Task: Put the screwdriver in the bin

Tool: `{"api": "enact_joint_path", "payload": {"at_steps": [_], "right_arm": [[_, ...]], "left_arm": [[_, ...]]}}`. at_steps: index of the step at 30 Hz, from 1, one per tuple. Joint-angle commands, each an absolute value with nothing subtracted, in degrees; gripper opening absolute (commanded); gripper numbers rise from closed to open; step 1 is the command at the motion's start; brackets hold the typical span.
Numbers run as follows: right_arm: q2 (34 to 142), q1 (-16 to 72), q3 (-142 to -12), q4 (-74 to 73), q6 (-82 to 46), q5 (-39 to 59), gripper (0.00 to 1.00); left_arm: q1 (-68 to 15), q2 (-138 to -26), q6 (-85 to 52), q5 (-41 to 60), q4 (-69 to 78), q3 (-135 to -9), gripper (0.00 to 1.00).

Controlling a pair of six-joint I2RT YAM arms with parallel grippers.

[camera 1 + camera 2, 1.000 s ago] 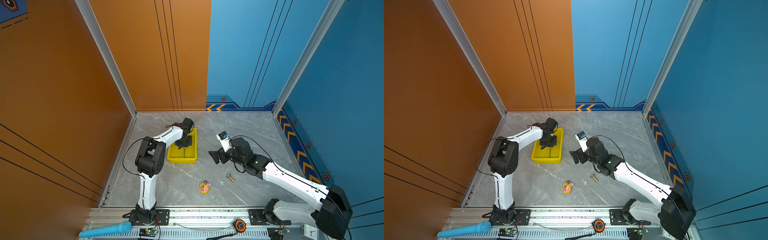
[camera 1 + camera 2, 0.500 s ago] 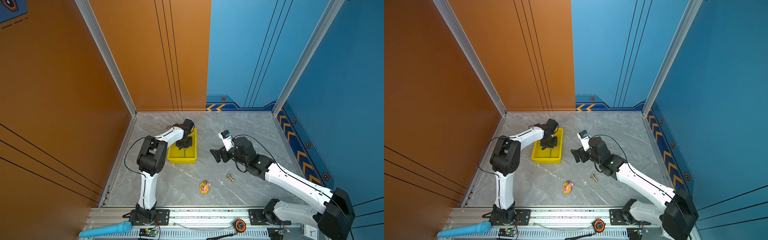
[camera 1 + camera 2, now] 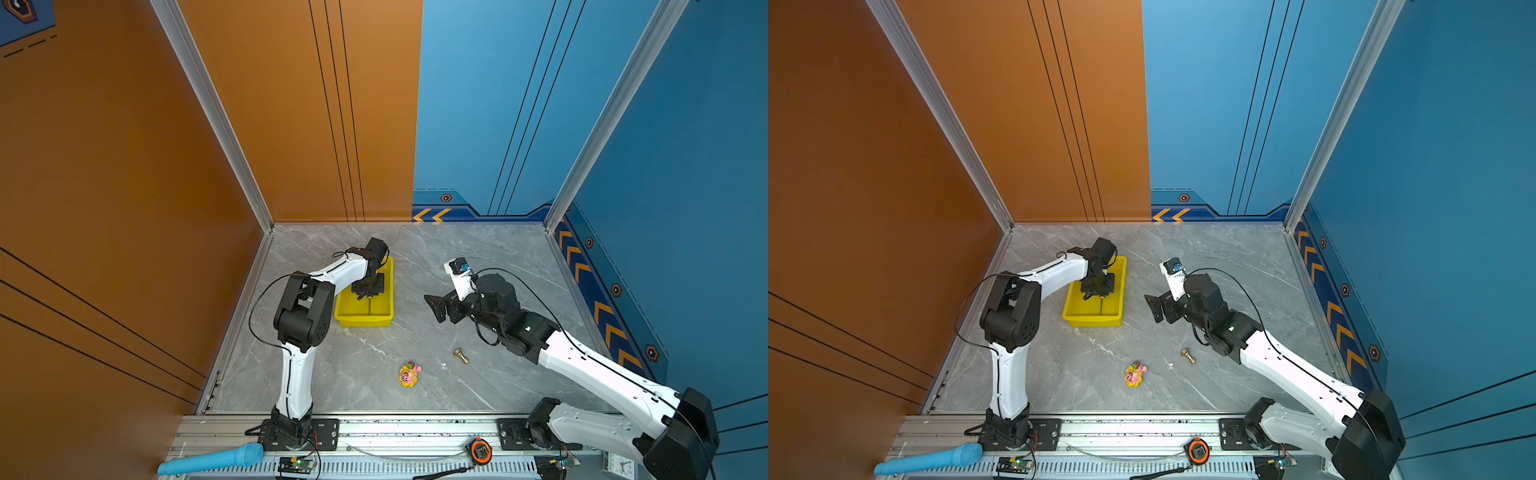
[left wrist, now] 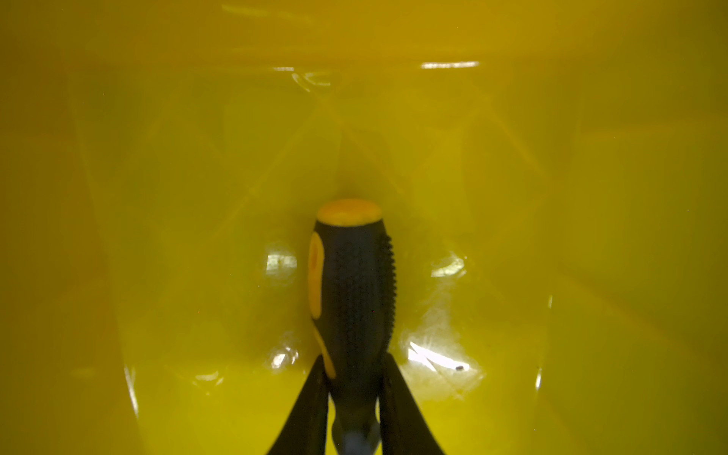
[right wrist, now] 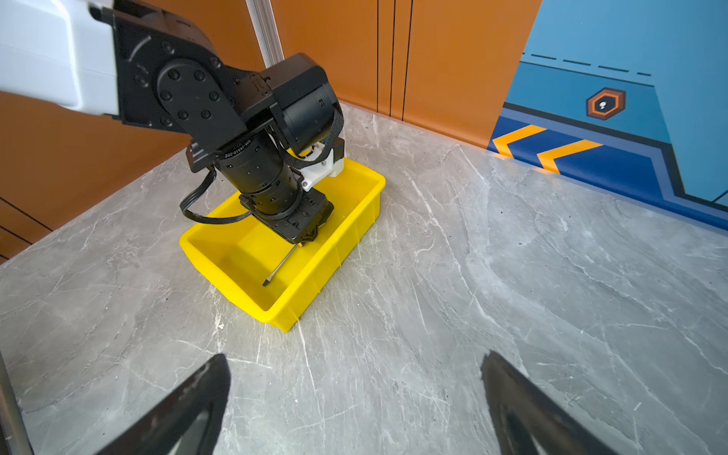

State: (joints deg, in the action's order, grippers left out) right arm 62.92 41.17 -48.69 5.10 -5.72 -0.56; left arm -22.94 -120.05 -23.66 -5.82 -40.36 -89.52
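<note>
Left gripper [image 4: 353, 356] low inside shallow bright yellow plastic bin [image 3: 365, 321], left of centre in both top views. Fingers pinched narrowly on black-and-yellow-handled screwdriver [image 4: 354, 283], silver shaft slanting to bin floor. Right gripper [image 5: 354, 394] spread wide, empty, over grey marble tabletop [image 5: 472, 275].

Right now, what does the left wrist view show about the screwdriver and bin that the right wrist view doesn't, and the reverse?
Left wrist only: the screwdriver by its black handle and yellow cap, the left fingers close against both its sides. Right wrist only: its metal shaft, tip down by the bin floor, the bin's outer walls on the table, and the right fingers spread wide, empty. Both: the screwdriver inside the yellow bin.
</note>
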Motion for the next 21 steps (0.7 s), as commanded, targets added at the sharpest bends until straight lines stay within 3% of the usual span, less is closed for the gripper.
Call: {"api": "enact_joint_path", "payload": {"at_steps": [1,5,13,21], "right_arm": [[60.9,40.9,-47.9,7.0,-4.7,-2.8,1.0],[59.4,40.9,-47.1,7.3,-4.8,-3.4,1.0],[56.1,40.9,-45.7,7.8,-5.0,-4.2,1.0],[49.5,41.0,-43.2,11.0,-5.4,-5.8,1.0]], "left_arm": [[-23.4,-119.6,-23.5,-4.8,-40.3,-91.0,0.34],[-23.4,-117.4,-23.1,-4.9,-40.3,-91.5,0.5],[-23.9,-109.5,-23.1,-5.2,-41.2,-90.5,0.62],[-25.4,-97.7,-22.7,-5.7,-41.2,-84.0,0.85]]}}
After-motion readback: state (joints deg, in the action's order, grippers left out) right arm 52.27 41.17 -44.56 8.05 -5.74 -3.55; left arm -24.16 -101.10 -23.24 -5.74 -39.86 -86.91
